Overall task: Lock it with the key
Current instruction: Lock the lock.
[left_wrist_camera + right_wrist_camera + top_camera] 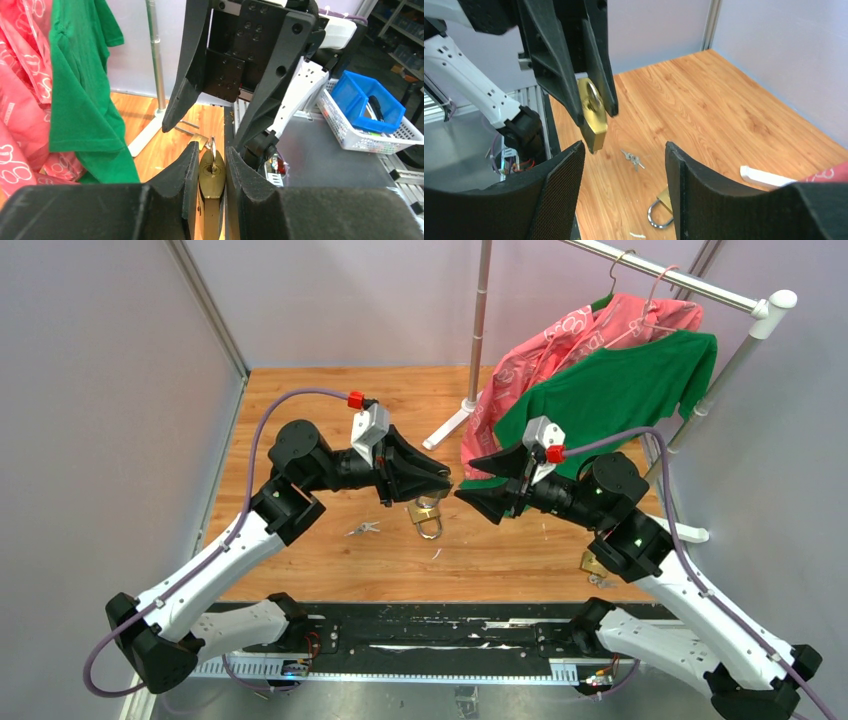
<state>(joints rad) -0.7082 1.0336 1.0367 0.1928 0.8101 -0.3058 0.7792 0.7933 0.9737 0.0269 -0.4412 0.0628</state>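
My left gripper [212,148] is shut on a brass padlock [212,182], which hangs above the wooden table [330,560]. The padlock's keyhole end points at my right gripper. A small silver key [213,152] with a ring sticks out of that keyhole. In the right wrist view the same padlock [593,122] is pinched between the left fingers [559,75], just ahead of my right gripper. My right gripper [624,148] is open and empty, a short way from the key. From above, the left gripper [440,483] and right gripper [475,490] face each other, and the held padlock is partly hidden.
A second padlock [427,518] lies on the table under the grippers, and a bunch of keys [363,529] lies to its left. Another brass padlock [594,564] lies by the right arm. A clothes rack [478,330] with a green shirt [610,390] and a pink garment [570,340] stands behind.
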